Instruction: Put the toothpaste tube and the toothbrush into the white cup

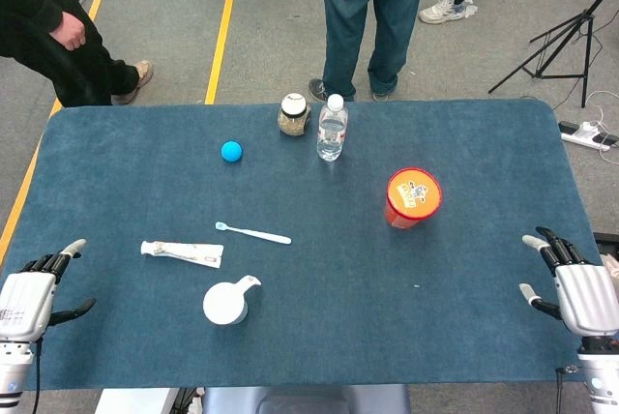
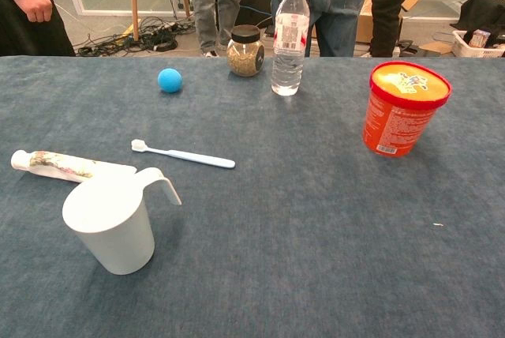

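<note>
The white cup [image 1: 228, 302] [image 2: 114, 224] stands upright near the table's front, its handle pointing right. Just behind it lies the toothpaste tube [image 1: 182, 252] [image 2: 69, 166], cap to the left. The light blue toothbrush [image 1: 253, 233] [image 2: 183, 155] lies flat to the right of the tube, bristles at its left end. My left hand [image 1: 27, 301] hovers at the table's front left corner, fingers apart, holding nothing. My right hand [image 1: 577, 288] is at the front right corner, likewise open and empty. Neither hand shows in the chest view.
An orange tub [image 1: 413, 197] [image 2: 403, 107] stands right of centre. A water bottle [image 1: 332, 128] [image 2: 289, 35], a glass jar [image 1: 293, 114] [image 2: 245, 50] and a blue ball [image 1: 231, 151] [image 2: 170, 80] sit toward the far edge. People stand beyond the blue table [image 1: 319, 279].
</note>
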